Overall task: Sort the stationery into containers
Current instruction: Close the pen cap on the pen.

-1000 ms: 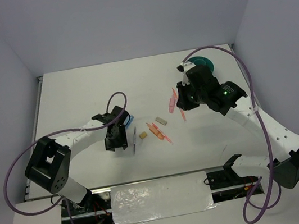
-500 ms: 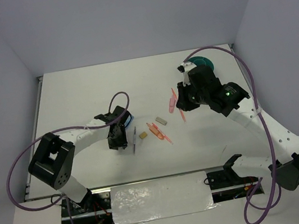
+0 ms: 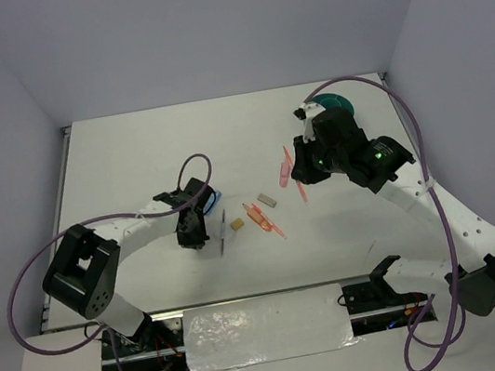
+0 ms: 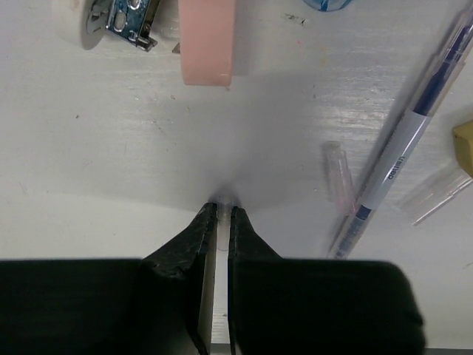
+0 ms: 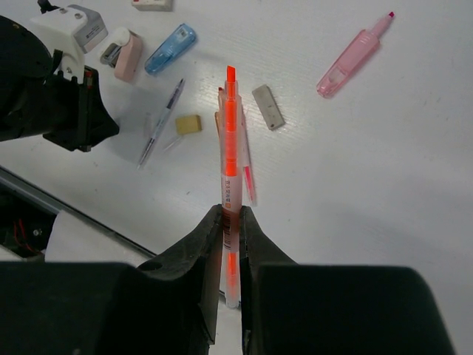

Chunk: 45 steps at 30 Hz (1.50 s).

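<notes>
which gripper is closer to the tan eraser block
Left. The left gripper is beside the tan block, with the dark pen between; the right gripper, holding an orange highlighter, is farther on its other side.

Top camera high, facing down; wrist cameras lower, sharing pen (image 4: 399, 148).

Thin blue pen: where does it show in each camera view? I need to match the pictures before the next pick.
Top external: the thin blue pen lies left of the picture's centre, lengthwise towards the arm bases.
Left wrist: right side, running diagonally from the top corner downward.
Right wrist: upper left, slanted.
Shared landmark: the tan block just beside the pen, at the right edge in the left wrist view and right of the pen in the right wrist view.
</notes>
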Each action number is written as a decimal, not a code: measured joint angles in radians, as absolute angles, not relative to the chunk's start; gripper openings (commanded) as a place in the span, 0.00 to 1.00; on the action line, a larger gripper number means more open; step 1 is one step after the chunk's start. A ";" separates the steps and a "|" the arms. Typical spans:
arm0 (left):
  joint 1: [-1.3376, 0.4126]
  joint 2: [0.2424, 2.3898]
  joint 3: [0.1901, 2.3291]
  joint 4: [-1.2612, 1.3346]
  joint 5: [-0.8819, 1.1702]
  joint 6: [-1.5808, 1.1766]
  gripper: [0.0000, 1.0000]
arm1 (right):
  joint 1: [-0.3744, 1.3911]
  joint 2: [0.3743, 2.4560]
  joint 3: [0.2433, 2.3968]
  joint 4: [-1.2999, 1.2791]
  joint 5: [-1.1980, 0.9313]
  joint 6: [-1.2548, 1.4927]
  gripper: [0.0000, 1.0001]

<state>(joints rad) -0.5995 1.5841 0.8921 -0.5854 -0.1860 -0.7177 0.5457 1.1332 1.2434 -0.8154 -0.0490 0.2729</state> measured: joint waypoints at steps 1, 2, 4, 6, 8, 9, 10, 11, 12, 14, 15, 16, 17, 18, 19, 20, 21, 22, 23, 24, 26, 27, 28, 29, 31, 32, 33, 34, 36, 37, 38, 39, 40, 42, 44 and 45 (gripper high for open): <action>-0.599 1.582 0.892 -0.589 -0.186 -0.720 0.00 | 0.546 1.133 1.244 -0.815 -0.054 0.275 0.00; -0.599 1.578 0.892 -0.598 -0.186 -0.723 0.00 | 0.545 1.131 1.244 -0.815 -0.061 0.278 0.00; -0.599 1.557 0.900 -0.635 -0.186 -0.734 0.00 | 0.545 1.122 1.246 -0.814 -0.073 0.290 0.00; -0.599 1.526 0.941 -0.691 -0.186 -0.739 0.00 | 0.545 1.110 1.260 -0.813 -0.089 0.303 0.00; -0.599 1.485 1.024 -0.741 -0.189 -0.740 0.00 | 0.544 1.095 1.281 -0.807 -0.107 0.318 0.00; -0.598 1.457 1.078 -0.749 -0.189 -0.740 0.00 | 0.542 1.087 1.294 -0.803 -0.119 0.325 0.00; -0.595 1.432 1.127 -0.754 -0.187 -0.740 0.00 | 0.542 1.079 1.305 -0.795 -0.132 0.333 0.00; -0.589 1.400 1.187 -0.754 -0.181 -0.740 0.00 | 0.541 1.070 1.313 -0.784 -0.150 0.343 0.00; -0.584 1.367 1.238 -0.739 -0.173 -0.739 0.00 | 0.540 1.061 1.316 -0.768 -0.171 0.352 0.00; -0.563 1.298 1.313 -0.696 -0.132 -0.740 0.00 | 0.539 1.044 1.314 -0.730 -0.223 0.377 0.00; -0.551 1.261 1.337 -0.667 -0.108 -0.741 0.00 | 0.538 1.034 1.306 -0.696 -0.259 0.397 0.00; -0.538 1.221 1.351 -0.629 -0.079 -0.743 0.00 | 0.538 1.023 1.290 -0.660 -0.296 0.415 0.00; -0.524 1.184 1.351 -0.587 -0.042 -0.750 0.00 | 0.538 1.010 1.265 -0.609 -0.337 0.436 0.00; -0.513 1.154 1.349 -0.546 -0.010 -0.764 0.00 | 0.538 0.998 1.237 -0.562 -0.379 0.462 0.00; -0.504 1.122 1.337 -0.486 0.028 -0.773 0.00 | 0.538 0.984 1.202 -0.506 -0.424 0.496 0.00; -0.500 1.098 1.322 -0.430 0.064 -0.792 0.00 | 0.538 0.973 1.172 -0.459 -0.456 0.525 0.00; -0.498 1.077 1.303 -0.368 0.103 -0.805 0.00 | 0.538 0.963 1.141 -0.408 -0.493 0.561 0.00; -0.496 1.060 1.282 -0.307 0.135 -0.820 0.00 | 0.538 0.958 1.111 -0.352 -0.531 0.598 0.00; -0.495 1.045 1.254 -0.239 0.167 -0.846 0.00 | 0.538 0.955 1.083 -0.295 -0.563 0.635 0.00; -0.494 1.034 1.226 -0.170 0.198 -0.870 0.00 | 0.539 0.955 1.057 -0.241 -0.598 0.673 0.00; -0.494 1.021 1.174 -0.057 0.240 -0.907 0.00 | 0.541 0.963 1.023 -0.152 -0.651 0.731 0.00; -0.494 1.022 1.161 -0.019 0.260 -0.926 0.00 | 0.543 0.968 1.015 -0.125 -0.668 0.752 0.00; -0.493 1.028 1.157 0.006 0.275 -0.945 0.00 | 0.546 0.971 1.010 -0.101 -0.679 0.768 0.00; -0.493 1.039 1.158 0.033 0.293 -0.955 0.00 | 0.546 0.974 1.008 -0.078 -0.693 0.781 0.00; -0.493 1.056 1.159 0.078 0.323 -0.977 0.00 | 0.548 0.977 1.008 -0.040 -0.715 0.801 0.00; -0.493 1.064 1.159 0.096 0.337 -0.985 0.00 | 0.548 0.979 1.008 -0.022 -0.728 0.806 0.00; -0.493 1.068 1.159 0.108 0.347 -0.997 0.00 | 0.548 0.981 1.008 -0.006 -0.742 0.809 0.00; -0.493 1.073 1.159 0.123 0.356 -1.003 0.00 | 0.550 0.987 1.009 0.007 -0.759 0.811 0.00; -0.493 1.080 1.159 0.151 0.376 -1.023 0.00 | 0.555 1.002 1.015 0.010 -0.788 0.806 0.00; -0.493 1.084 1.159 0.167 0.387 -1.029 0.00 | 0.561 1.013 1.021 0.006 -0.800 0.797 0.00; -0.493 1.088 1.159 0.183 0.398 -1.036 0.00 | 0.567 1.025 1.030 -0.009 -0.808 0.784 0.00; -0.493 1.093 1.159 0.198 0.407 -1.046 0.00 | 0.574 1.036 1.038 -0.023 -0.812 0.770 0.00; -0.493 1.098 1.159 0.210 0.418 -1.050 0.00 | 0.579 1.042 1.045 -0.041 -0.813 0.756 0.00; -0.492 1.113 1.163 0.219 0.435 -1.052 0.00 | 0.584 1.046 1.050 -0.084 -0.813 0.723 0.00; -0.490 1.127 1.169 0.220 0.449 -1.052 0.00 | 0.585 1.047 1.056 -0.125 -0.813 0.695 0.00; -0.489 1.131 1.171 0.222 0.453 -1.051 0.00 | 0.585 1.048 1.061 -0.145 -0.813 0.684 0.00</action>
